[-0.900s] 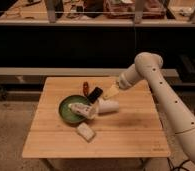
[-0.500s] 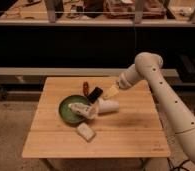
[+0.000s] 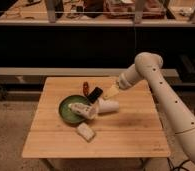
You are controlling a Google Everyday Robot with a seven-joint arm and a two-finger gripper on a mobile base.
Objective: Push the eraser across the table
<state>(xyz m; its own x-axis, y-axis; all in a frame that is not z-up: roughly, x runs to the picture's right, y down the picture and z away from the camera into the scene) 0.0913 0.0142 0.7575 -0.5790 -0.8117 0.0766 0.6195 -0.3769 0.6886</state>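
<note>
From my seat the tabletop [image 3: 131, 135] fills the middle of the view, its legs almost wholly hidden under the top. The white arm [image 3: 166, 95] comes in from the lower right, where the edge cuts it off, so I see nothing of the base. It bends at a rounded joint high on the right and reaches down and left over the far half of the wood. The green bowl [image 3: 66, 111] sits left of centre. A pale object [image 3: 81, 107] lies over its right side, and I cannot make out what it is or where it ends. Against it lies a white cylinder [image 3: 108, 106] on its side. The tool [image 3: 112, 91] hangs just above and behind that cylinder, its yellowish tip pointing down and left. Its jaws are spread wide, with nothing held between them that I can see. A whitish block [image 3: 85, 132] lies alone in front of the bowl. The eraser [image 3: 95, 94] lies flat and slanted just behind the bowl's far right rim, close to the left of the tool. Whether they touch I cannot tell. A small red-brown piece [image 3: 85, 87] sits just beside the eraser's left end.
</note>
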